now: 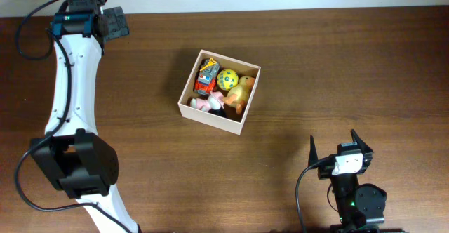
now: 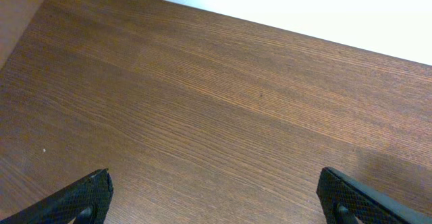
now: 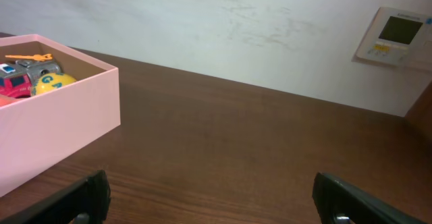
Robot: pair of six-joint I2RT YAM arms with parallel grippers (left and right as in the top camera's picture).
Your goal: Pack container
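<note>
The container (image 1: 210,117), a square cream-walled box, sits at the middle of the table. Inside it lie a red toy truck (image 1: 206,77), a yellow ball (image 1: 227,78), an orange duck (image 1: 240,94) and a pink-and-white toy (image 1: 203,104). My left gripper (image 1: 114,24) is far off at the back left, open over bare wood (image 2: 216,190). My right gripper (image 1: 334,143) is at the front right, open and empty (image 3: 214,190). In the right wrist view the container (image 3: 61,126) stands to the left, apart from the fingers, with the ball (image 3: 54,82) and truck (image 3: 15,86) showing over its rim.
The dark wood table ends at a white wall along the back (image 2: 304,8). A wall control panel (image 3: 395,38) hangs at the right in the right wrist view. The left arm's white link (image 1: 66,85) stretches along the table's left side.
</note>
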